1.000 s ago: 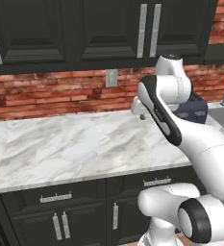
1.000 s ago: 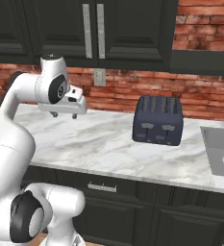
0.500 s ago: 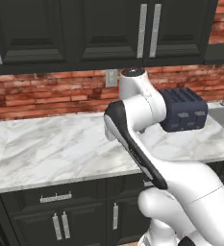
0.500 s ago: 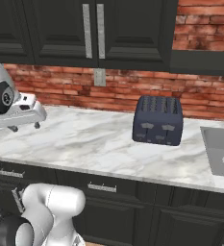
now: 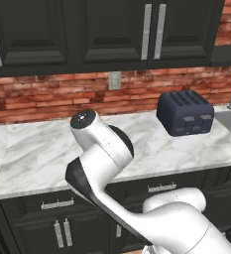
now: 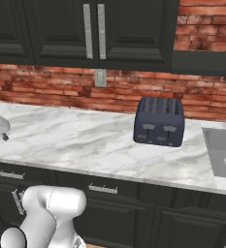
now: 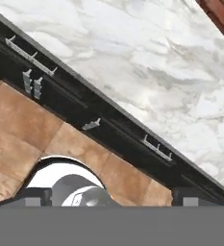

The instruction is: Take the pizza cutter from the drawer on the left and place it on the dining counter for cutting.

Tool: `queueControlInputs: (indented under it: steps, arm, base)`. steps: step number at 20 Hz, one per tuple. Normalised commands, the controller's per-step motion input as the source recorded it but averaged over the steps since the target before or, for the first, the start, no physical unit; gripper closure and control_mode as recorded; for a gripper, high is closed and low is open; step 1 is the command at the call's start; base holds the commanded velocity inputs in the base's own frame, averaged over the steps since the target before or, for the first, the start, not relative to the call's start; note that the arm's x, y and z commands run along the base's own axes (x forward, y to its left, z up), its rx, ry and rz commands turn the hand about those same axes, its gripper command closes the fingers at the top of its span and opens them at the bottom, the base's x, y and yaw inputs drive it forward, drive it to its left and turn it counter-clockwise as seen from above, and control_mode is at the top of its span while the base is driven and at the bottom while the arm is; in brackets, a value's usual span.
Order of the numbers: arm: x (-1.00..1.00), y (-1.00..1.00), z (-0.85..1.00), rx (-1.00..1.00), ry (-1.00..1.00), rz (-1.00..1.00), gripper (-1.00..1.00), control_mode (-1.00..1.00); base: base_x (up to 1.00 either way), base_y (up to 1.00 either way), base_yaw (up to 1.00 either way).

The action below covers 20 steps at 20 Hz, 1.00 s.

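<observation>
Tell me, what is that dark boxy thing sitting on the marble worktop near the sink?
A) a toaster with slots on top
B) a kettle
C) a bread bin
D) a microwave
A: the dark blue toaster shows rows of slots on top and stands on the marble worktop, left of the sink.

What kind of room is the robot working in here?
It looks like a home kitchen, a rendered one. A dark toaster stands on a marble worktop with a sink built in, black cabinets hang above, and a brick wall runs behind.
</observation>
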Motion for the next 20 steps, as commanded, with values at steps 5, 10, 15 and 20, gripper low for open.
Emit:
queueControlInputs:
  steps: [5,10,15,20]
  arm:
    - [-0.39,0.94,-0.69,-0.21,-0.23,0.22,-1.0,-1.0]
    - [0.04,0.22,-0.32,-0.15,-0.17,0.38,-1.0,-1.0]
    - [0.28,0.0,-0.44,-0.17,-0.03,0.46,-1.0,-1.0]
    - [0.16,0.04,-0.82,-0.14,-0.07,0.41,-1.0,-1.0]
  base:
    - [0.0,0.0,0.0]
    - [0.0,0.0,0.0]
    - [0.0,0.0,0.0]
    - [0.0,0.0,0.0]
